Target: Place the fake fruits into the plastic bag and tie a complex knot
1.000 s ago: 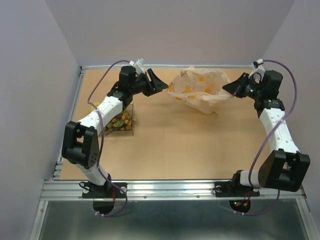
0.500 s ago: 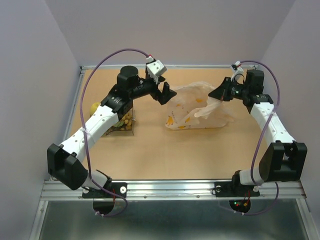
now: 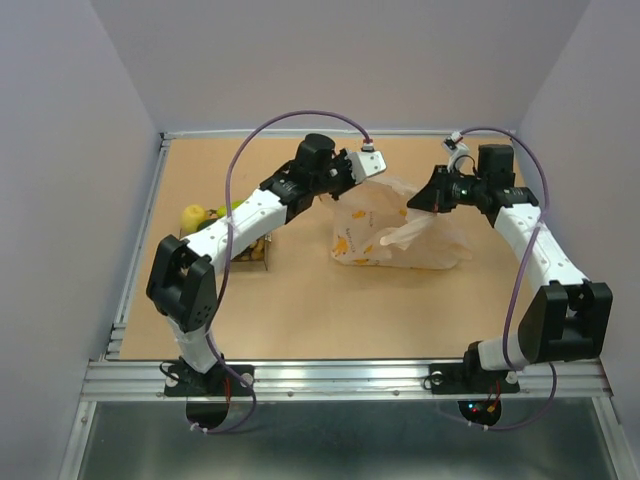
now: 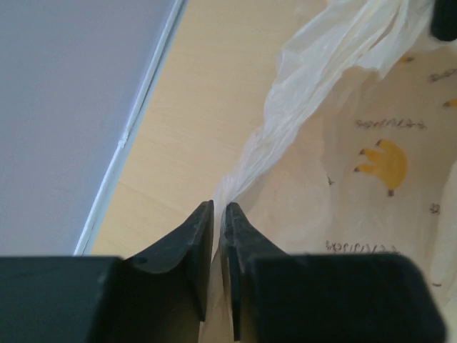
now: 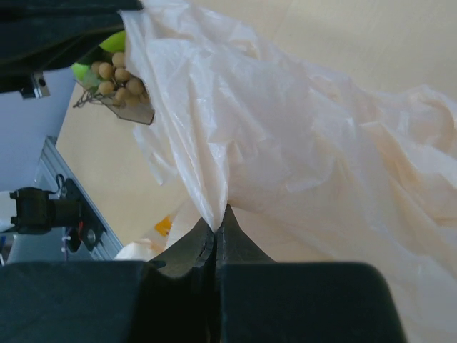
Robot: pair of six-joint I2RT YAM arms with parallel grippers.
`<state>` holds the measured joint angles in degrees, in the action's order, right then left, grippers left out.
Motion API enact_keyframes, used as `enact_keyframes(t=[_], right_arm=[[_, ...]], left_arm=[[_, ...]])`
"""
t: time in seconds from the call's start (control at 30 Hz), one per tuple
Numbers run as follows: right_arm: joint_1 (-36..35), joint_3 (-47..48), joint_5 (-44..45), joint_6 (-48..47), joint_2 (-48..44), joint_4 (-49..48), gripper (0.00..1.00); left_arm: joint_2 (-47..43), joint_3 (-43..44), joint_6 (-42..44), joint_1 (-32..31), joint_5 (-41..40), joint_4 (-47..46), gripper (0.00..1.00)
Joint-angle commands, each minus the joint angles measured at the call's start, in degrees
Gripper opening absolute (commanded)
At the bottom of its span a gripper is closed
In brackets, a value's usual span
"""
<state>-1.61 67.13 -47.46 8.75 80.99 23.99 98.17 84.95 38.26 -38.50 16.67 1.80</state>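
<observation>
The left jaws, spread a moment ago, now seem to pinch the plastic bag (image 3: 395, 245) — the right jaws too — above the tan counter (image 3: 300, 320), pale walls (image 3: 340, 60) around.

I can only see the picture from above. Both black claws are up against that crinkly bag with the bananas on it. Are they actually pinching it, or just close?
Observer: The right gripper is pinching it. Its own camera shows its fingers shut on a fold of the thin, crinkly, whitish plastic bag.
Operator: And the other one?
Observer: The left gripper has its fingers almost together, and the plastic bag's twisted edge runs into the slit between them.
Operator: Where are the fruits? I see only some.
Observer: The right wrist camera looks past the bag at small round tan fake fruits heaped in a clear rigid tray, not in the bag.
</observation>
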Motion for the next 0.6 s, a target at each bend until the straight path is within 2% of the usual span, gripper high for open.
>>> enact_keyframes(t=[0.0,0.07,0.1,0.17,0.23,0.27,0.3,0.33,0.37,0.4,0.43,0.5,0.57], right_arm=[[-0.6,4.9,-1.4,-6.8,1.2,6.2,0.00],[-0.6,5.3,-0.4,-8.0,1.4,9.6,0.00],[-0.6,5.3,-0.3,-11.5,1.6,10.6,0.00],[-0.6,5.0,0.2,-12.7,1.9,12.2,0.00],[-0.6,5.0,0.4,-13.0,2.5,12.2,0.00],[-0.7,5.2,0.4,-12.6,3.5,12.2,0.00],[-0.6,5.7,0.5,-11.6,4.2,12.0,0.00],[-0.6,6.0,0.7,-10.8,4.9,11.7,0.00],[-0.6,6.1,1.1,-9.6,6.0,10.9,0.00],[-0.6,5.8,1.3,-6.3,6.6,9.0,0.00],[-0.7,5.5,1.8,-4.7,7.1,7.8,0.00],[-0.8,4.1,3.1,0.2,8.3,4.0,0.01],[-0.9,2.8,4.9,3.9,9.1,-0.4,0.00]], left_arm=[[2.2,8.2,3.2,2.0,-3.6,-0.7,0.00],[5.1,13.9,-3.0,6.3,-3.0,-0.3,0.00],[5.7,15.1,-5.7,7.8,-2.3,-0.5,0.00],[5.8,15.7,-11.9,10.7,-2.9,-1.5,0.00],[4.9,14.4,-14.7,12.0,-0.7,-5.0,0.00],[3.9,14.2,-16.0,12.4,0.9,-4.9,0.08],[3.2,14.3,-18.3,13.3,2.2,-3.6,0.20],[2.2,14.1,-20.0,13.7,3.1,-3.1,0.66],[1.2,13.8,-22.2,14.2,4.2,-2.8,0.79],[-1.0,13.6,-25.0,15.0,5.7,-1.8,0.83],[-2.0,13.8,-25.0,17.0,11.4,1.1,0.86],[-5.2,14.1,-26.3,20.5,13.7,6.7,0.97],[-8.5,13.8,-25.6,24.2,16.8,13.4,0.99]])
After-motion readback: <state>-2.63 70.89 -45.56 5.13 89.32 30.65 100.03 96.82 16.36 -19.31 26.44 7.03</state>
